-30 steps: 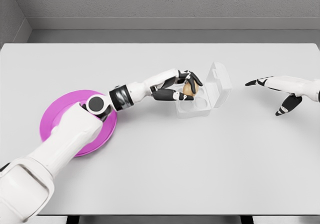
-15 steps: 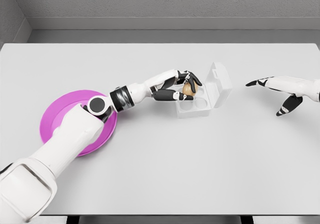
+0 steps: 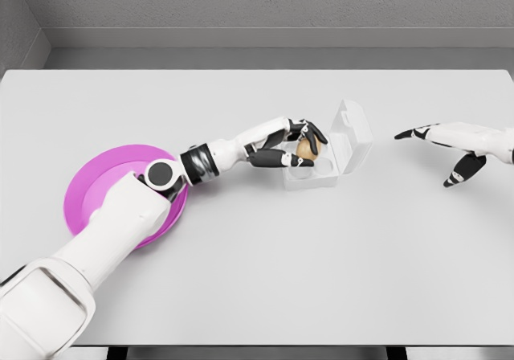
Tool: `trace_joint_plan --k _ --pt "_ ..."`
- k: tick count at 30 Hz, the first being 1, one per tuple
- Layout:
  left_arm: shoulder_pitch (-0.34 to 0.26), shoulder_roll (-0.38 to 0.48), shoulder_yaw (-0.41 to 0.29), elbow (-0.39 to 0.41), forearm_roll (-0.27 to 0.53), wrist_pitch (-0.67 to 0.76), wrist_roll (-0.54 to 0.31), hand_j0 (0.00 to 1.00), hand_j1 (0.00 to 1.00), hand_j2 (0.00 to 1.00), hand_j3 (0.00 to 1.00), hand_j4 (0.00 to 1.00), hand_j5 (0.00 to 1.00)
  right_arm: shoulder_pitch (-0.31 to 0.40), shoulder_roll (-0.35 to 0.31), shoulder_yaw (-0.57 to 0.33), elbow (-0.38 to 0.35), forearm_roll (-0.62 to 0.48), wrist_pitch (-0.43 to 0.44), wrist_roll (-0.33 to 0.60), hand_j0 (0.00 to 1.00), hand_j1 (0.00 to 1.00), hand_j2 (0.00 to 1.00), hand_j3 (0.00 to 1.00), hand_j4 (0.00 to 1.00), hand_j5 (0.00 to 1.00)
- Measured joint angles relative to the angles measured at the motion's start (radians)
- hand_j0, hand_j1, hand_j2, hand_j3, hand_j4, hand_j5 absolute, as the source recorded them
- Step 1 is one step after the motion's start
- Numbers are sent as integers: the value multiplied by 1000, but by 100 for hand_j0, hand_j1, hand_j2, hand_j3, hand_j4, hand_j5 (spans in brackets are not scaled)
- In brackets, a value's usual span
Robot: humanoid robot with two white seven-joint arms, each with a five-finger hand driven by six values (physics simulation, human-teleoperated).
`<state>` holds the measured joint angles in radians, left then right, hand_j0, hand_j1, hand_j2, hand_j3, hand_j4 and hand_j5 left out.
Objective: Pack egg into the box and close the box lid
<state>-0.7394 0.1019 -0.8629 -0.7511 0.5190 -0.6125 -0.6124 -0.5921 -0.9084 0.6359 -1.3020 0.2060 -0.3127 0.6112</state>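
Note:
A brown egg (image 3: 304,147) is held in my left hand (image 3: 303,145), whose black fingers curl around it just above the left side of the white egg box (image 3: 320,172). The box stands near the table's middle with round cups in its base, and its lid (image 3: 354,134) is raised and leaning back to the right. My right hand (image 3: 446,153) hovers open over the table at the far right, well apart from the box.
A magenta plate (image 3: 103,185) lies on the left of the white table (image 3: 321,272), partly covered by my left forearm. A grey wall runs along the table's far edge.
My left hand with the egg has shifted slightly right and down, over the box's cups. The right hand has not moved.

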Motion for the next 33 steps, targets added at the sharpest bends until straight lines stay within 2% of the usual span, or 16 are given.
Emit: trace_joint_plan --k 9,12,21,26,33 --pt "3 2 0 0 22 0 0 38 38 38 38 38 38 2 0 0 0 0 0 0 100 100 100 100 100 100" --pt "3 1 0 1 22 0 0 46 46 46 46 46 46 2 0 0 1 0 0 0 100 100 100 100 100 100" --pt "3 4 0 0 17 0 0 53 53 53 53 53 53 2 0 0 0 0 1 0 100 100 100 100 100 100" --pt "3 6 0 0 21 1 -2 63 63 63 63 63 63 2 1 0 0 0 0 0 100 100 100 100 100 100" --pt "3 9 1 -1 11 0 0 71 71 71 71 71 71 2 1 2 -1 0 0 0 100 100 100 100 100 100"
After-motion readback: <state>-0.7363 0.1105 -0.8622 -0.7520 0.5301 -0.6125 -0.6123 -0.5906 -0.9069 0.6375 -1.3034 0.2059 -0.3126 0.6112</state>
